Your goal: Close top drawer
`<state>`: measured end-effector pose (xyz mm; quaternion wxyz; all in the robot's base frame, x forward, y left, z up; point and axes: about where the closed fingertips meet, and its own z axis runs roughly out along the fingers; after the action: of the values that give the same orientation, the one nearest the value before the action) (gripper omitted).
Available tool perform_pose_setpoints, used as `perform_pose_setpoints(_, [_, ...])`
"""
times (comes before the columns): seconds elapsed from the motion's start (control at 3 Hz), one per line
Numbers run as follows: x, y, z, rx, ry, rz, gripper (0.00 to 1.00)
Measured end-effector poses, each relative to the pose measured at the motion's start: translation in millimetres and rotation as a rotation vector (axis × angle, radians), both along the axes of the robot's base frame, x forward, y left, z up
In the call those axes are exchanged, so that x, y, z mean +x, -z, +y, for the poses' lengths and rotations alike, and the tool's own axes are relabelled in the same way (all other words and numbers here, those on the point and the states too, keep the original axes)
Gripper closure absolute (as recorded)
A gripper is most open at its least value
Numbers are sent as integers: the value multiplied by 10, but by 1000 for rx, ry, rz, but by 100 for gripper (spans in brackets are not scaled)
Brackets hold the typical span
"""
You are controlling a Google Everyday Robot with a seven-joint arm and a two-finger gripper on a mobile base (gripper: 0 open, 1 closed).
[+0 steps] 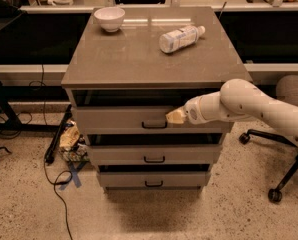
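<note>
Drawer cabinet (154, 59) mid-frame. The white arm (249, 104) reaches in from the right, low and level, which looks like a push setup. The top drawer (114, 120) is pulled partway out under the cabinet top, with a dark gap above its front. The gripper (175, 117) is at the front panel, just right of the bar handle (154, 125), and seems to touch it. The gripper is closed. A central contact should keep the push square. Nothing in the drawer's path. The two lower drawers (154, 154) are below the arm. An office chair (289, 134) sits right, near the arm. On top, a lying bottle (181, 38) and a bowl (109, 18) could jolt. Floor cables (59, 184) lie left.
</note>
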<state>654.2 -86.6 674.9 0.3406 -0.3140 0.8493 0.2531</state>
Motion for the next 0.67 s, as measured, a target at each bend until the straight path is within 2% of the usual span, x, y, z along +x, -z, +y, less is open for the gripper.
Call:
perform_pose_setpoints(0.33, [-228, -16, -201, 2, 50, 8, 100])
perform_pose_setpoints(0.67, [-898, -111, -589, 35, 172, 21, 100])
